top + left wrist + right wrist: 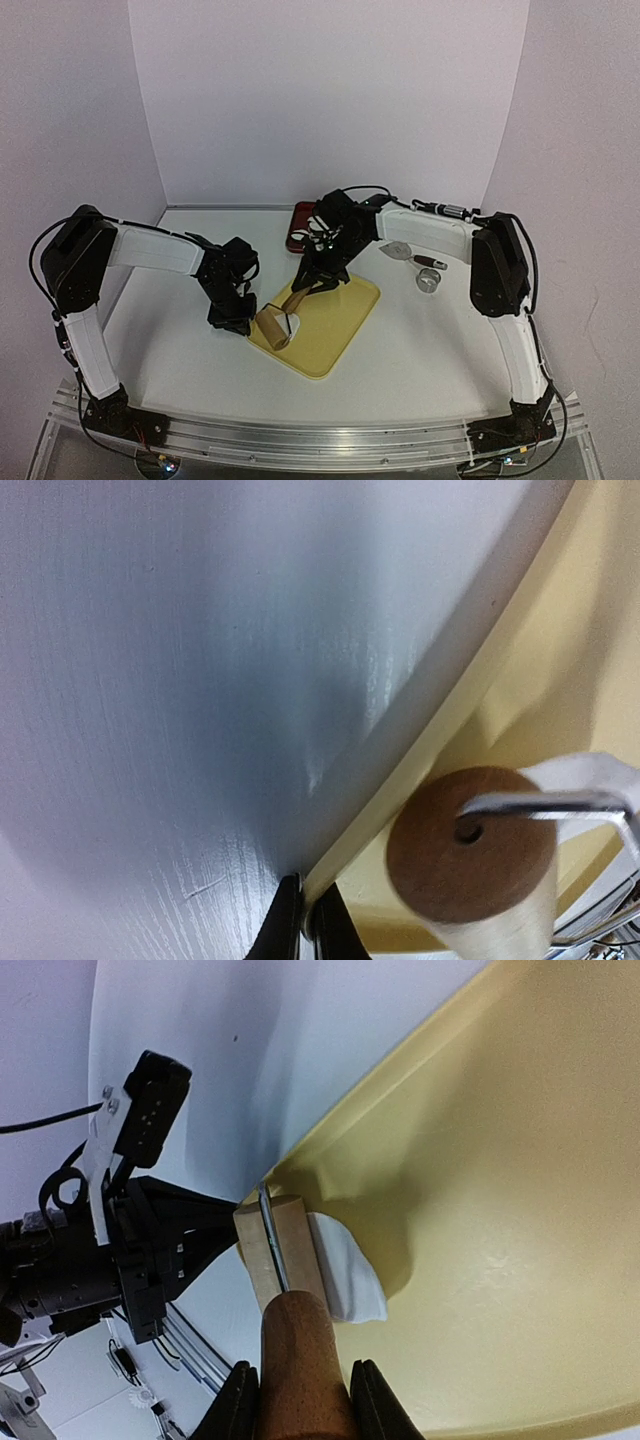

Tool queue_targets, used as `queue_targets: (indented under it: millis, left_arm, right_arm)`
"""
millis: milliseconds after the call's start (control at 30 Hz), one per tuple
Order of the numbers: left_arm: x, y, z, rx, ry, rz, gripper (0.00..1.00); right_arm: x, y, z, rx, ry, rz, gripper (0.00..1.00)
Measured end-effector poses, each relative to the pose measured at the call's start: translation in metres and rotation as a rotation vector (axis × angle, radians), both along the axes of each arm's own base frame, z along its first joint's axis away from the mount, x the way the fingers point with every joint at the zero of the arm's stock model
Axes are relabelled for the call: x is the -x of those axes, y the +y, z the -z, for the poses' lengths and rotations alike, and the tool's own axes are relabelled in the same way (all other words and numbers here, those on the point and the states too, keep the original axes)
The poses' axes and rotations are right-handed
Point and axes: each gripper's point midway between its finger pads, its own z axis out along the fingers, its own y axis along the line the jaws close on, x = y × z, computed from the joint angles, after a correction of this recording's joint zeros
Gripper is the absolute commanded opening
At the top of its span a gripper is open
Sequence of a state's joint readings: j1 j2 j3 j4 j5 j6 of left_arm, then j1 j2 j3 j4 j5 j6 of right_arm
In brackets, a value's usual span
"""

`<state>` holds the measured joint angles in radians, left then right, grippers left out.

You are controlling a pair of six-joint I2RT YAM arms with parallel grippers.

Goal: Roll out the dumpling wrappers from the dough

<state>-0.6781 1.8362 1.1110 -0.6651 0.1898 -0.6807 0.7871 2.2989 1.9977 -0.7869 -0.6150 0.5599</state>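
A white table (430, 340) with pale walls on three sides carries a yellow board (335, 325) set at an angle between the two arms. The right gripper (300, 1405) has its fingers (238, 1405) clamped on either side of the wooden handle (298, 1345) of a small roller (280, 1245), whose barrel lies across the board's near-left corner. The dough (352, 1272) is a thin white patch there, one edge tucked under the barrel and the rest spread out beside it. The left gripper (308, 925) is pinched onto the board's rim just beside that corner, which pins the board down. White wrappers are in view on the red tray behind the board, and the job still looks to be at the flattening stage. To do it well, the right arm should press straight down through the handle and push the barrel over the whole patch towards the board's middle, not off the rim. Even, overlapping strokes from more than one direction would keep the sheet uniform. The left grip should stay firm so the board cannot slide, and the barrel should stay clear of those fingers.
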Motion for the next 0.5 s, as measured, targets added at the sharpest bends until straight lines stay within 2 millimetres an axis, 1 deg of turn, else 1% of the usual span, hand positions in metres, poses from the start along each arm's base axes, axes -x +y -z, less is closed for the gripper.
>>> queue_targets:
  millis: [100, 200, 333, 500]
  left_arm:
    - [0.000, 0.000, 0.000, 0.000, 0.000, 0.000, 0.00]
    - [0.000, 0.000, 0.000, 0.002, 0.000, 0.000, 0.00]
    - [-0.003, -0.006, -0.001, 0.022, -0.013, 0.005, 0.00]
    - [-0.003, -0.006, -0.001, 0.023, -0.014, 0.006, 0.00]
  right_arm:
    - [0.005, 0.008, 0.001, -0.009, -0.012, -0.018, 0.00]
    - [0.005, 0.005, 0.003, -0.012, -0.012, -0.012, 0.00]
    - [0.000, -0.009, 0.004, -0.020, 0.010, 0.015, 0.00]
    - [-0.014, -0.038, 0.002, 0.006, 0.029, 0.071, 0.00]
